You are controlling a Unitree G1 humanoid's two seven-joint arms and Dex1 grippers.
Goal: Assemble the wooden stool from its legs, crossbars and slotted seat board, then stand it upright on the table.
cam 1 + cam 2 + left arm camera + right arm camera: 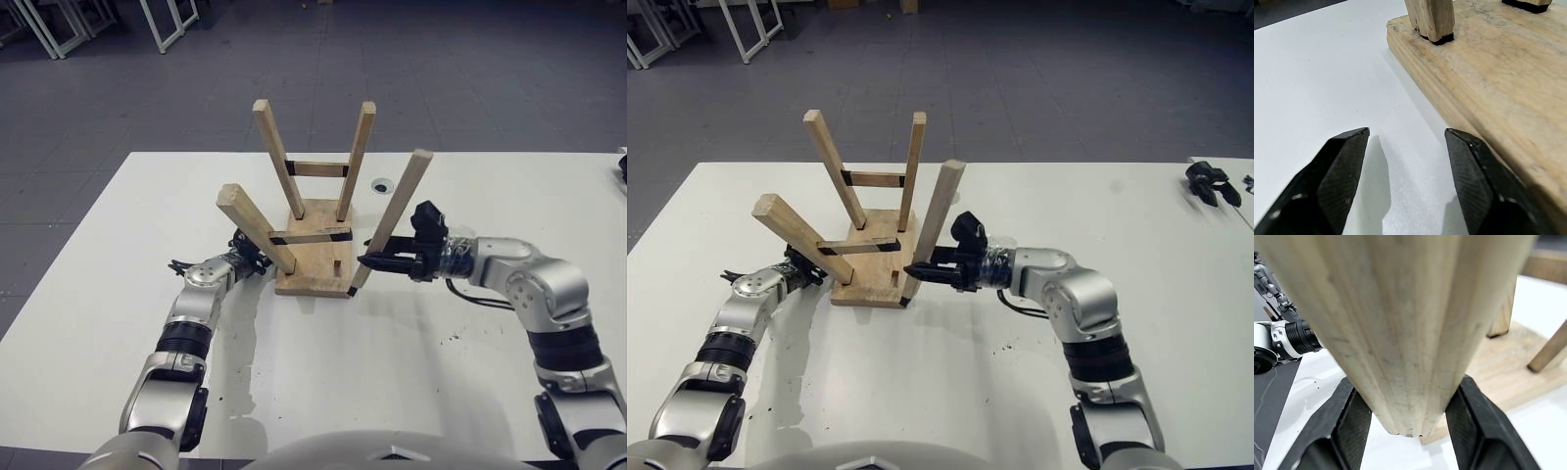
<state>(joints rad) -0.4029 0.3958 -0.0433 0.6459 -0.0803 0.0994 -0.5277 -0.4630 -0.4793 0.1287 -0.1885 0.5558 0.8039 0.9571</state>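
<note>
Right end effector pinches leg; left end effector spread beside seat board.

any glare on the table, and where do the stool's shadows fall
Left eye view: the table is evenly lit, with no glare, and the stool throws only a faint, soft shadow at its base. Right wrist view: the leg between the fingers is brightly lit across its face.

There's four pale wooden legs, two short wooden crossbars, one flat wooden seat board and one white table.
</note>
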